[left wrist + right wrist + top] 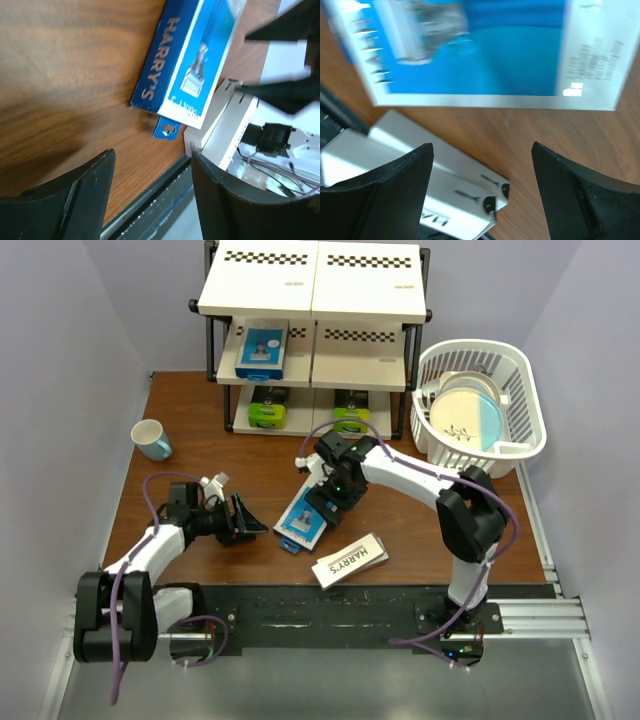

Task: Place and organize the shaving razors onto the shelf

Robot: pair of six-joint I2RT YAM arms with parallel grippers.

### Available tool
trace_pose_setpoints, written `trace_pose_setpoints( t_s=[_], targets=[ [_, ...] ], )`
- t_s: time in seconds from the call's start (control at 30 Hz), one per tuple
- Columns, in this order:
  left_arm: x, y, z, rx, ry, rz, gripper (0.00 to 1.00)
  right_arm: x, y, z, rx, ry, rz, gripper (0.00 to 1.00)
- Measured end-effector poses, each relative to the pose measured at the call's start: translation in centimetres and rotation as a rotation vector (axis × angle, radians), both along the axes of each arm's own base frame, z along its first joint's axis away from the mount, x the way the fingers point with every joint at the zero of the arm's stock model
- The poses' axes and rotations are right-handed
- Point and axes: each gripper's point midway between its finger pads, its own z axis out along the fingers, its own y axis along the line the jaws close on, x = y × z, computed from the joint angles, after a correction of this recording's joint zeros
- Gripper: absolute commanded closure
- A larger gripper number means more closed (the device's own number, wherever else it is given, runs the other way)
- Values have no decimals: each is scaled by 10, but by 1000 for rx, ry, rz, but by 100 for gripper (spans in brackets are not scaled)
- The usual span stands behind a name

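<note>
The shelf [312, 285] stands at the back. Its middle tier holds a blue-and-white razor box [261, 350], and its bottom tier holds two black boxes with lime-green ends [268, 408] [351, 410]. Another blue-and-white box [305, 520] [185, 60] [485, 50] lies flat on the table. Long white HARRY'S boxes [349, 560] [225, 125] [420, 175] lie together near the front edge. My right gripper [322, 504] [482, 147] hovers open just over the blue box, holding nothing. To the left of that box, my left gripper [252, 525] [152, 155] is open and empty.
A white-and-blue cup [151, 439] sits at the table's left. A white plastic basket [480, 343] with a white-and-blue plate [466, 412] stands to the right of the shelf. The black rail [330, 605] runs along the table's near edge.
</note>
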Motion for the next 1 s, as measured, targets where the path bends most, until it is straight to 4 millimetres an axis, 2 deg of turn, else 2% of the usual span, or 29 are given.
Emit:
trace_pose_setpoints(
  t_s=[0.13, 0.2, 0.33, 0.57, 0.83, 1.0],
  targets=[
    [-10, -10, -13, -11, 58, -36, 34, 16, -17, -21, -25, 72, -110, 20],
    [-13, -17, -17, -15, 64, -66, 35, 19, -18, -29, -17, 112, -136, 21],
    [-15, -27, -24, -39, 63, -94, 40, 14, -2, -35, 35, 195, -131, 24],
    [-27, -52, -29, -109, 88, -174, 46, 12, 37, -33, 168, 324, -180, 26],
    [-17, -66, -34, -147, 117, -176, 51, 17, 51, -31, 223, 374, -233, 27],
    [-5, -69, -31, -166, 84, -157, 45, 18, 56, -28, 249, 392, -256, 27]
  ],
)
